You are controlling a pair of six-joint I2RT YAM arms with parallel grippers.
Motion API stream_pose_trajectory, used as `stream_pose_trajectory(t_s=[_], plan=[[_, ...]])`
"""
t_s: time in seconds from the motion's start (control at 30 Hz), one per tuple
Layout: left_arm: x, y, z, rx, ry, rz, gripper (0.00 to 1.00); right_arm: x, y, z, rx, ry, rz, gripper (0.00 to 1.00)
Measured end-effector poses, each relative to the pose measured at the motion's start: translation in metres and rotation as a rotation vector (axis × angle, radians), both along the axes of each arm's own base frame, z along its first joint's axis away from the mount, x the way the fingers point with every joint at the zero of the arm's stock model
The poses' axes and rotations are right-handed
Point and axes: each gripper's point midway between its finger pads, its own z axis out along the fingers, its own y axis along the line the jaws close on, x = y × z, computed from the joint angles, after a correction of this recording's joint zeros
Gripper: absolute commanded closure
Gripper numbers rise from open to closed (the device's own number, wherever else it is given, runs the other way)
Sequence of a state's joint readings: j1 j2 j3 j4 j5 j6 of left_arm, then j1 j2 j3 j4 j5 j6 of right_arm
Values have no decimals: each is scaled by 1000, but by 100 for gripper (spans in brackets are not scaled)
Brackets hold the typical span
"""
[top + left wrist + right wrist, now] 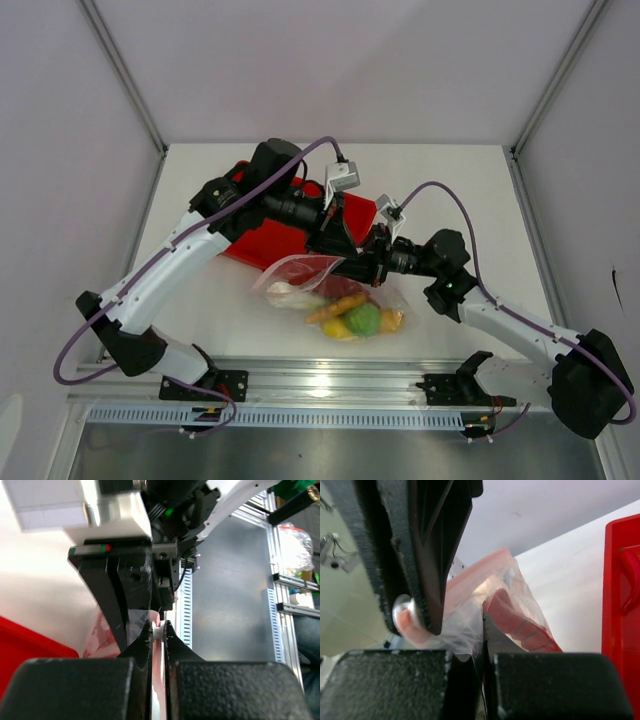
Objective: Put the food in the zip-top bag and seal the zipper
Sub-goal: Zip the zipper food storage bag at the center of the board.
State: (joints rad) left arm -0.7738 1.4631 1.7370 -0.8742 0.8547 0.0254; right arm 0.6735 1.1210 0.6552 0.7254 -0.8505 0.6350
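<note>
top view: a white table boxed in by pale walls, with a red tray toward the back. the zip-top bag lies just in front of the tray, between the two arms. the food is heaped in its near end, the green round fruit plainest among the yellow and orange pieces. both arms reach inward with elbows out and wrists held near level, so the left gripper and right gripper meet almost nose to nose at the bag's raised mouth.

left wrist view: the left gripper is pinched flat on the zipper, the pinkish strip running straight between its pads. the right gripper's black finger stands just beyond, very close.

right wrist view: the right gripper is clenched on crinkled film of the bag, right beside the left one's finger. the pink edge arcs away behind, and a side of the tray shows at the right.

the food looks loaded, so sealing seems to be the step in hand. to do it well, one gripper should anchor the mouth while the other runs along the strip with a firm, even pinch. the strip wants to be taut and level, with the pads on the strip itself rather than the loose film below. the two close-set grippers also need to part without clashing.
</note>
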Motion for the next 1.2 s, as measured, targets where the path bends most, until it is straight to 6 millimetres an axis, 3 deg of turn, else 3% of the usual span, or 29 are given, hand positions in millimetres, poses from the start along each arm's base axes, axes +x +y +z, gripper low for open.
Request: stream_pose_trajectory(t_s=[0.33,1.0,1.2], plan=[[15,10,-4,10,-62,154,92,3,-5,12,78,136,-83,100],[24,8,0,-15,-80,203,99,21,-23,24,198,284,-259,100],[19,10,-2,-3,-62,192,99,22,-13,24,117,258,-209,96]])
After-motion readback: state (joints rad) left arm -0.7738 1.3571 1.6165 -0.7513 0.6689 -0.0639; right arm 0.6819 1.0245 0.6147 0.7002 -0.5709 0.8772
